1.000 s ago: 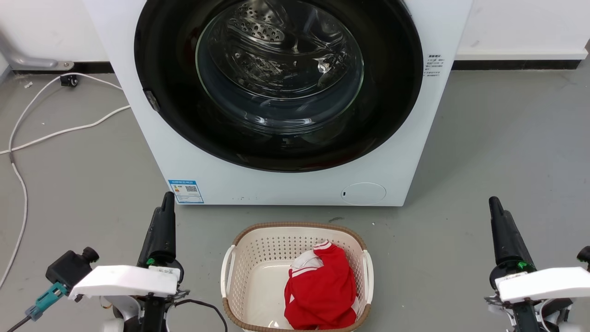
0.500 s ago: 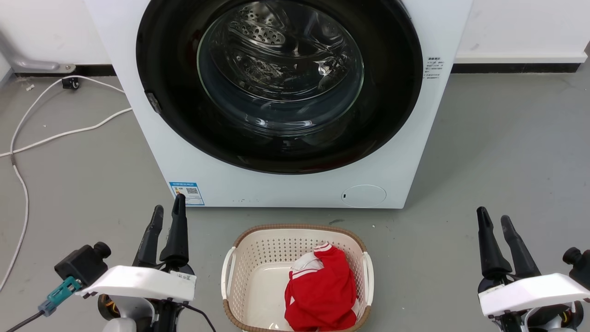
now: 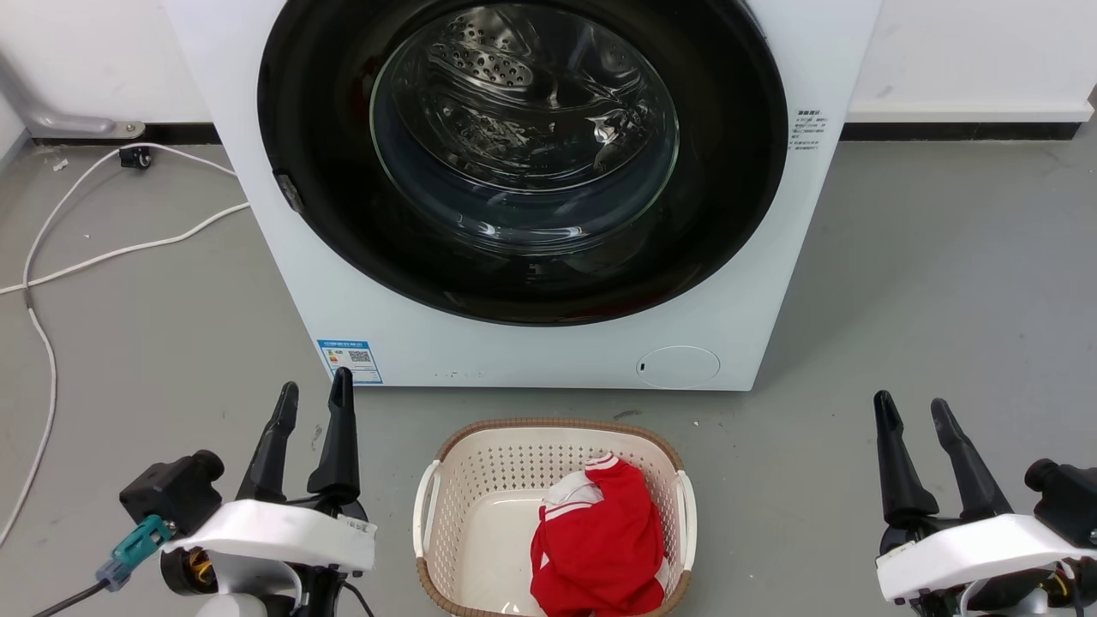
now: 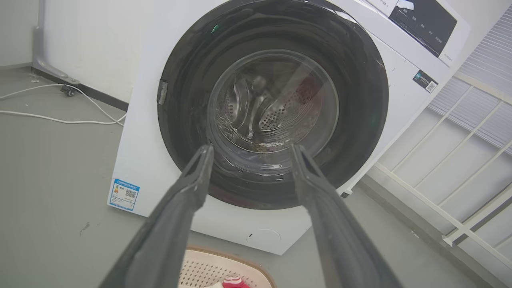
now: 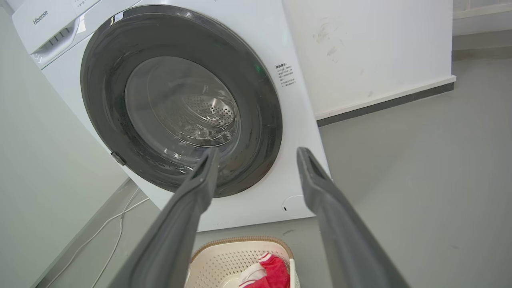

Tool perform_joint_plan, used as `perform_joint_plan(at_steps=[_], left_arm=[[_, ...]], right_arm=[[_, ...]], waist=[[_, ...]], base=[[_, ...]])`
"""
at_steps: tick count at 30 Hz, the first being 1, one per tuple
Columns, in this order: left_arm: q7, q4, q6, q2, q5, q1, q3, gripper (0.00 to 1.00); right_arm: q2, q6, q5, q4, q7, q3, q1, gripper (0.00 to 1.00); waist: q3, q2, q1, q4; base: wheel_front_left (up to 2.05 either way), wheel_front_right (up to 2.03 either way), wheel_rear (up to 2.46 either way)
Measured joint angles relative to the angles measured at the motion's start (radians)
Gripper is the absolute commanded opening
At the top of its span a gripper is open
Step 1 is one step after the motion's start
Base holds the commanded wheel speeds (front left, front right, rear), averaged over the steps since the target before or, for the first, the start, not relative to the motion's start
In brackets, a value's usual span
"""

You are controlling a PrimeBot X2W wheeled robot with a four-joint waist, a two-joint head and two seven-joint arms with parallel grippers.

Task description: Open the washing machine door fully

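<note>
Washing machine door (image 3: 523, 163) sits shut, flush against the front of the white washer (image 3: 531, 356) at the far middle of your scene. Its glossy black ring spans nearly the whole width of the cabinet, and the steel drum shows through its clear bowl window. On the far left, white cables (image 3: 51, 257) trail across the grey floor (image 3: 926, 300) toward the wall. A small grey tab (image 3: 287, 190) sits on the left rim of the black ring. Lower on the washer's left corner you can see a blue label (image 3: 350, 360). Your left gripper (image 3: 315, 384) hangs near you at the left, above the floor and well short of the washer, with its two dark fingers fully parted and floor showing between them. From its wrist camera those fingers frame the lower part of the glass window. Between your two arms, just in front of the washer, stands a cream perforated basket (image 3: 557, 422) with a brown rim, and a red garment (image 3: 600, 540) with white trim is crumpled inside it. A round cover (image 3: 678, 366) marks the washer's lower right. Your right gripper (image 3: 910, 403) hangs near you at the right, apart from the washer, its fingers likewise spread fully open and closed on no object.
</note>
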Motion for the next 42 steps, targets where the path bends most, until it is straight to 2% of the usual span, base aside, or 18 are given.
perform_joint_plan(at_steps=[26,42], left_arm=[[-0.062,0.006,0.037,0.022,0.272,0.000,-0.031,1.00],[-0.093,0.005,0.052,0.026,0.398,0.000,-0.044,1.00]], right_arm=[[0.002,0.000,-0.278,-0.029,-0.006,0.001,0.019,1.00],[0.002,0.000,-0.387,-0.039,-0.012,0.000,0.030,1.00]], waist=[[-0.008,-0.0001,0.0001,-0.003],[-0.008,0.0000,0.0000,-0.008]], base=[[0.00,0.00,0.00],[0.00,0.00,0.00]])
